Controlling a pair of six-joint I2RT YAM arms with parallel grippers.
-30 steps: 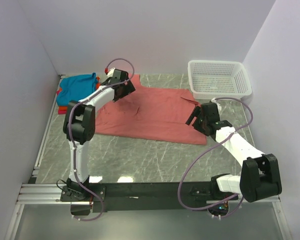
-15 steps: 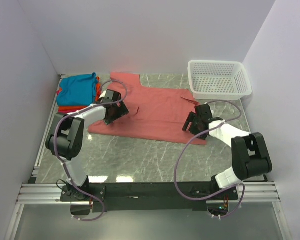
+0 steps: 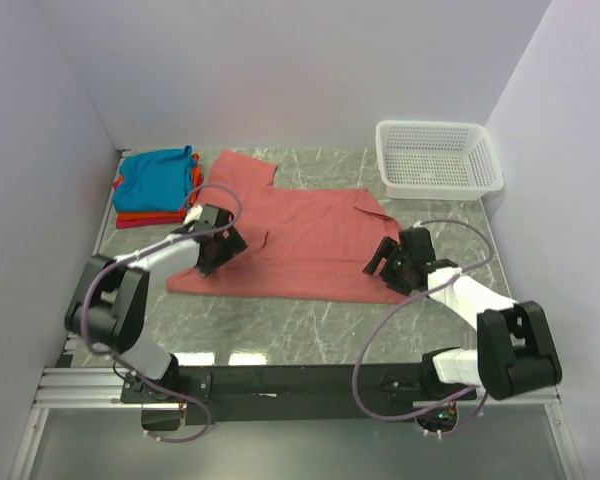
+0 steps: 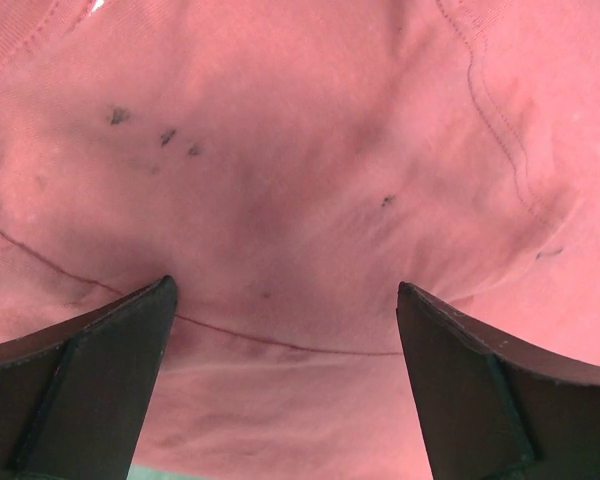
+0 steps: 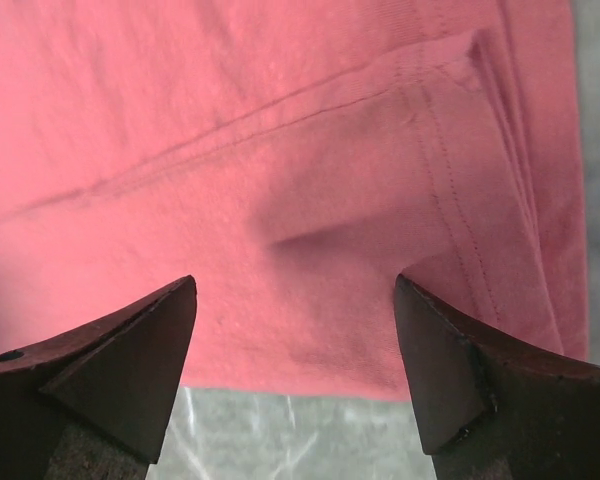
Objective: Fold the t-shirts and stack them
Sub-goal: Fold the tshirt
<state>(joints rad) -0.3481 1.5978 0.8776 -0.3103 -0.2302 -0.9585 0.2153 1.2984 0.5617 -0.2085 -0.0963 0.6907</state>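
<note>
The salmon-pink shirt [image 3: 310,238] lies spread across the middle of the tabletop [image 3: 310,325], collar and one sleeve toward 11 o'clock. The folded pile, teal-blue shirt [image 3: 155,175] on top with the red one [image 3: 130,219] showing beneath, sits at the 10 o'clock corner. The basket [image 3: 440,191] is at 1 o'clock, well apart from my work.

Both pairs of jaws are spread apart and clamp nothing. The left jaws are low over the shirt's 8 o'clock side, and my left wrist view shows only puckered cloth between them. The right jaws are at the shirt's 4 o'clock corner, straddling the stitched hem, with bare tabletop [image 5: 280,440] just at their 6 o'clock.

I judge this to be a slide of the shirt toward 6 o'clock with open jaws, before the first fold. To fold it well I'd pinch both sides at matching points near the 6 o'clock edge. On the right I'd take hem and the doubled layer together so nothing slips. I would lift both sides evenly and carry them toward 12 o'clock. The left tips press on the cloth, so I'd close slowly.
</note>
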